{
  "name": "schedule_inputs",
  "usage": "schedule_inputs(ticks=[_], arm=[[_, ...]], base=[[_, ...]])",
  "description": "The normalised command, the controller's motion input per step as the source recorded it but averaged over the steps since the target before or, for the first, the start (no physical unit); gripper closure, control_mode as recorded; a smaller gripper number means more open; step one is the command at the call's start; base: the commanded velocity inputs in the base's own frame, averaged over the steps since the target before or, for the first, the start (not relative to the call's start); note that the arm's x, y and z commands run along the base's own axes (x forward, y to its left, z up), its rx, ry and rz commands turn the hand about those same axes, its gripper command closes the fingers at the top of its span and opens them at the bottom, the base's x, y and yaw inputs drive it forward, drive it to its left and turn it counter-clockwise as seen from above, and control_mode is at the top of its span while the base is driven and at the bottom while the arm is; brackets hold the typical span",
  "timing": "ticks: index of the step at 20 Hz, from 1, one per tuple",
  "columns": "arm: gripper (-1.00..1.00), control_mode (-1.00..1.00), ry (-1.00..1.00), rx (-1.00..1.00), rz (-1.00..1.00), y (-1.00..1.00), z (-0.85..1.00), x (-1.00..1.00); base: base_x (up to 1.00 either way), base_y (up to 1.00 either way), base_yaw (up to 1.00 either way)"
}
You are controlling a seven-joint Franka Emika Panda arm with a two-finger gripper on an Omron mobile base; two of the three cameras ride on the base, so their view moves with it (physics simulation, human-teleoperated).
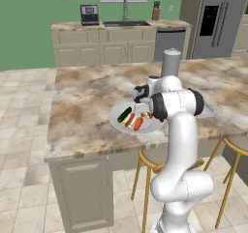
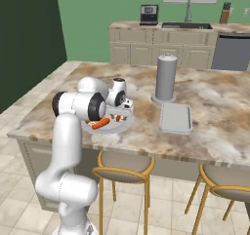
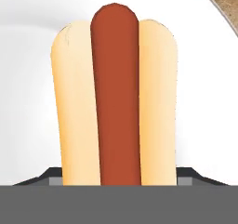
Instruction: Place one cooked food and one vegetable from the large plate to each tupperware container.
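Hot dog [image 3: 115,97] right under the hand camera, lying on the large plate [image 1: 116,122] with the cucumber [image 1: 124,114], carrot [image 1: 138,124] and another hot dog [image 1: 130,120]. Gripper [image 1: 145,112] low over the plate, fingers hidden behind the arm: grip unclear. Grey tray [image 2: 175,117] beside it. No lettering readable.

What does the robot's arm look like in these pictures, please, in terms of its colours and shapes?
The arm is glossy white, built of thick rounded tubular segments. Dark, nearly black bands ring its joints, clearest at the elbow. The wrist end carries a black and white block. The tool's dark finger tips show at the bottom of the hand view.
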Motion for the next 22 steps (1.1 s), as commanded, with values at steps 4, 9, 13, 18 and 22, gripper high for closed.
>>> schedule_inputs(ticks=[4, 9, 13, 18, 22], arm=[[1.00, -1.00, 0.00, 0.00, -0.01, -0.14, 0.07, 0.00], [1.00, -1.00, -0.08, -0.05, 0.04, -0.62, 0.60, 0.00], [1.00, -1.00, -0.13, 0.00, 0.15, -1.00, 0.63, 0.00], [1.00, -1.00, -0.19, 0.00, 0.12, -1.00, 0.46, -0.19], [1.00, -1.00, -0.22, 0.00, 0.14, -1.00, 0.30, -0.37]], base=[[0.00, 0.00, 0.00], [0.00, 0.00, 0.00], [0.00, 0.00, 0.00], [0.00, 0.00, 0.00], [0.00, 0.00, 0.00]])
